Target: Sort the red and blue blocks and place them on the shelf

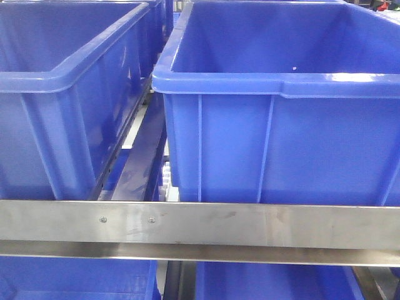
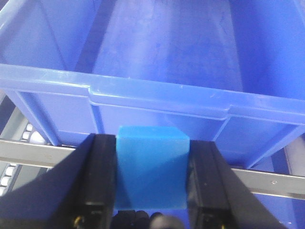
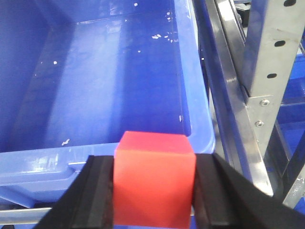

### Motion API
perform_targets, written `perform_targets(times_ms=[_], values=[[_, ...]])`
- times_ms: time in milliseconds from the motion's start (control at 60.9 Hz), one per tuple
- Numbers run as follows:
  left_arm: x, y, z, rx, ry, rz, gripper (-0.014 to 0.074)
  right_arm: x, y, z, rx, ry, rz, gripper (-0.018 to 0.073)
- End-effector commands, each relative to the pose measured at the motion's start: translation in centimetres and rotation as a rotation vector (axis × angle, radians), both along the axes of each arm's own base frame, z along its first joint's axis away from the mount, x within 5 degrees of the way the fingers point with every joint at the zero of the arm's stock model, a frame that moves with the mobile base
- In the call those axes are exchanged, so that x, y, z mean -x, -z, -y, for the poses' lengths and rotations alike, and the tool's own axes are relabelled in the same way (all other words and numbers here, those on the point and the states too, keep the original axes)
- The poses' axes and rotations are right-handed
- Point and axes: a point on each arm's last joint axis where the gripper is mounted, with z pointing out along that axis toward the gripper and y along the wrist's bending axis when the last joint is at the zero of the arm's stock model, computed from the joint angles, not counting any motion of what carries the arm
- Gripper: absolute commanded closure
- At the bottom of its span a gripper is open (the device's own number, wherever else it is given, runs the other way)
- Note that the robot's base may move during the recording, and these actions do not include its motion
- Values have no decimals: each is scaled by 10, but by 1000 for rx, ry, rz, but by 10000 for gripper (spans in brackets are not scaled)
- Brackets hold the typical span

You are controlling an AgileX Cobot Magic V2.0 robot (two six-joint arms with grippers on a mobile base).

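Note:
My left gripper (image 2: 151, 179) is shut on the blue block (image 2: 151, 167), a plain cube clamped between the two black fingers (image 2: 101, 176). It hangs in front of a large blue crate (image 2: 157, 102), just over the shelf's metal front rail (image 2: 28, 152). The right gripper (image 3: 153, 191) is shut on the red block (image 3: 153, 179), held above the near rim of another blue crate (image 3: 43, 164). Neither gripper nor block shows in the front view, where the shelf rail (image 1: 250, 228) with small screws runs across below two crates.
Two large blue crates (image 1: 69, 87) (image 1: 281, 112) sit side by side on the shelf with a narrow gap and white rollers (image 1: 165, 184) between them. A perforated grey upright (image 3: 269, 52) stands right of the right crate. More blue crates (image 1: 75, 278) lie on the level below.

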Motion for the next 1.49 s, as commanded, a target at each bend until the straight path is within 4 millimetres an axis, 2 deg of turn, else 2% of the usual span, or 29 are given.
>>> perform_targets(times_ms=[0,755,1182,1477], values=[[-3,-15,2,5,16,96,463,-3,-18,1,8,11,122,503],[-3,-16,2,5,16,100,463,-4,-23,2,7,16,182,503],[-6,-29,6,65,48,235,463,-7,-22,1,48,3,174,503],[-21,-34,9,66,56,224,463,-19,-27,2,61,6,220,503]])
